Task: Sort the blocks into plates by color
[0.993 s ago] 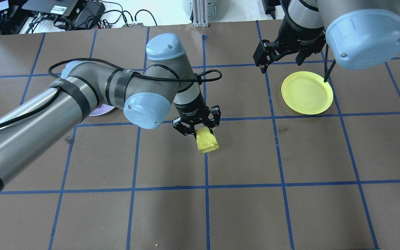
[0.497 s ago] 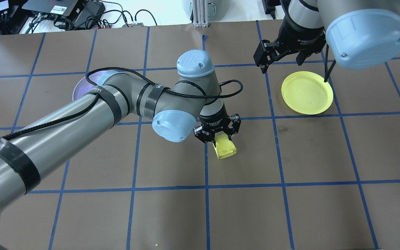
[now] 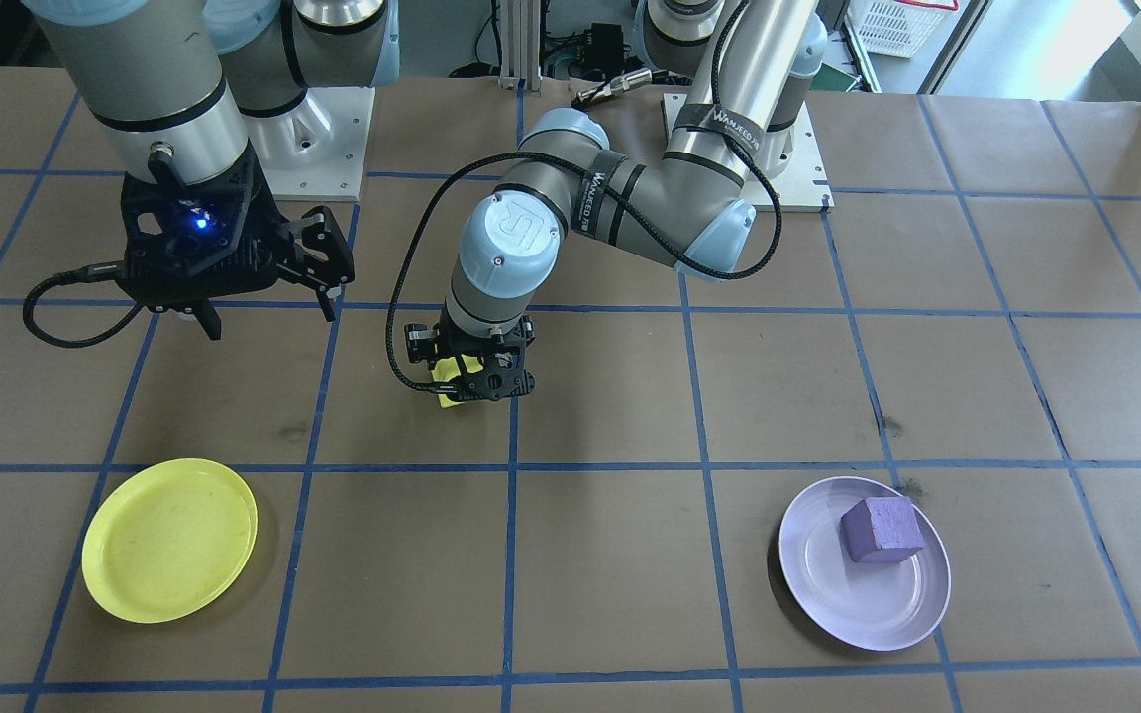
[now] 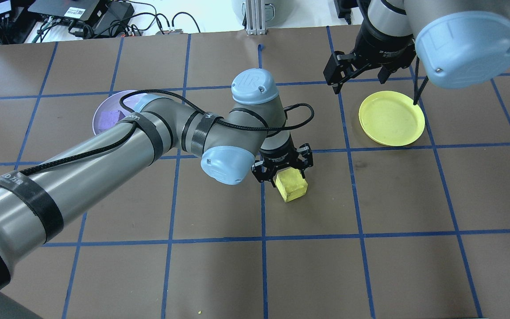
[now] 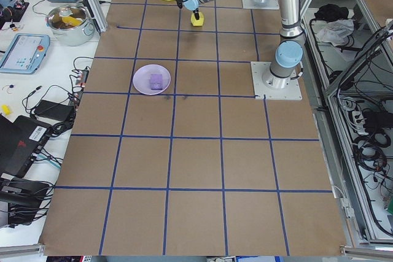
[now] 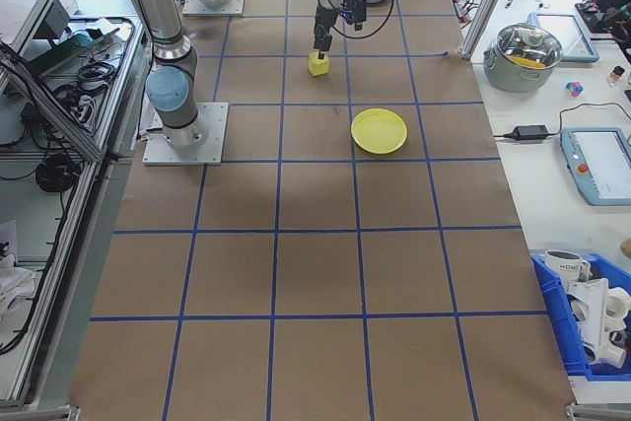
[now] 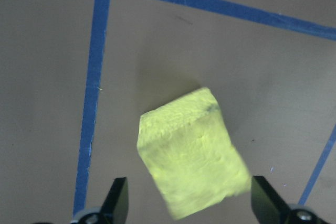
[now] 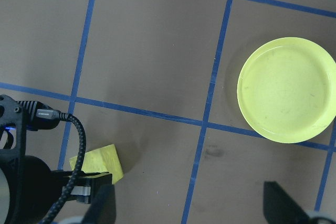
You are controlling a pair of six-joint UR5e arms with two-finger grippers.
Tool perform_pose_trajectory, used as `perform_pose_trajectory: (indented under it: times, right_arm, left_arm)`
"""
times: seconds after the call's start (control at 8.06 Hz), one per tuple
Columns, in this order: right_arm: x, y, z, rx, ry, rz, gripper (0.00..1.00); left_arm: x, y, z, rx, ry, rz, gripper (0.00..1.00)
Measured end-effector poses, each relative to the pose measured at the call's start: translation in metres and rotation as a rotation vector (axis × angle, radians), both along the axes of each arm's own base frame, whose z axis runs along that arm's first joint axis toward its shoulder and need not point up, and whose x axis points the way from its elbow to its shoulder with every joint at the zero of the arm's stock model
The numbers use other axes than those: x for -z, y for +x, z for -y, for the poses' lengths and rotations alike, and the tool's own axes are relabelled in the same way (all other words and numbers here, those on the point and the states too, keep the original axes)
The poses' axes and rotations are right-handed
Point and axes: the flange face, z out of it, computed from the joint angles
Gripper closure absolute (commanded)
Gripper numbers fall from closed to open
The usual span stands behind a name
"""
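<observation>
A: Where the front-facing view is taken first, what is seen around the yellow block?

B: The yellow block is mostly hidden under the left gripper, on the table near a crossing of blue tape lines. The yellow plate is found well apart from the block, toward the camera and to the view's left, and the lavender plate well apart to the view's right, with the purple block lying in it. The right gripper is held above the table beside the block's square, its fingers spread with nothing between them.

A: And from overhead?

B: The yellow block is seen on the brown paper just beside a tape line, directly below the left gripper. The yellow plate is placed up and to the right of the block, off to the side of the spread right gripper.

A: Is the block gripped?

B: In the left wrist view the yellow block is shown tilted between the two fingertips, with gaps on both sides, so the left gripper is released.

A: The right wrist view?

B: The yellow plate is seen well apart from the yellow block.
</observation>
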Motion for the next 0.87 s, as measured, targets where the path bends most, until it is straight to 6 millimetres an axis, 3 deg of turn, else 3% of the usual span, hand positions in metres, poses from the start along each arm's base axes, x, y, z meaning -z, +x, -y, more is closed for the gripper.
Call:
perform_pose_trajectory:
  times: [0.25, 0.5, 0.74, 0.87]
  right_arm:
    - [0.0, 0.0, 0.0, 0.001, 0.0, -0.002, 0.0]
    - [-0.001, 0.0, -0.001, 0.001, 0.002, -0.002, 0.0]
    - [-0.003, 0.0, -0.004, 0.001, 0.005, 0.001, 0.0]
    - [-0.005, 0.0, -0.006, 0.0, 0.006, 0.001, 0.0]
  left_arm:
    - [-0.018, 0.01, 0.005, 0.012, -0.033, -0.02, 0.0]
    - [-0.038, 0.047, 0.025, 0.075, -0.091, -0.044, 0.0]
    - [-0.064, 0.119, 0.057, 0.21, -0.172, -0.027, 0.0]
    - [-0.073, 0.175, 0.076, 0.313, -0.194, 0.057, 0.0]
